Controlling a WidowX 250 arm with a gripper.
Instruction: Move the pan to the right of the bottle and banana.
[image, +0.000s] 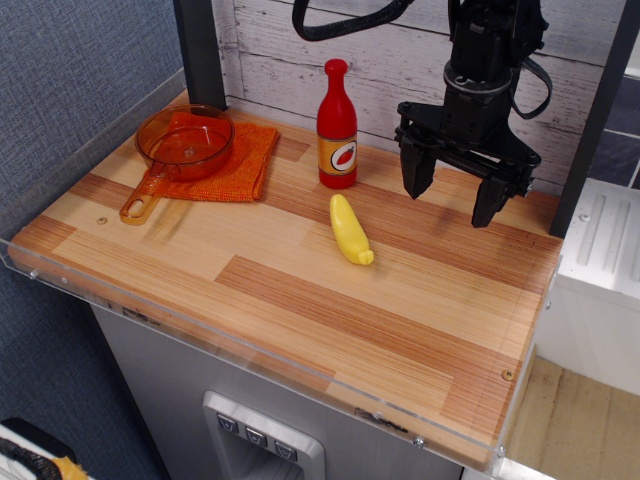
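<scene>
On striped wood, translucent round pan (186, 141), glossy bottle (337, 125)

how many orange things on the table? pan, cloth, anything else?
2. The pan sits at the back left, its bowl resting on the cloth spread beneath it. The bottle is red with only an orange-yellow label. None appear hidden.

I worked at a striped wooden tabletop (330, 300) edged with a clear acrylic lip (250, 365). Behind it stood a whitewashed plank wall (400, 50); a blue-grey textured panel (70, 70) closed off the left. A white unit (600, 290) sat at right, above pale wood flooring (570, 420). Lighting was even.
</scene>
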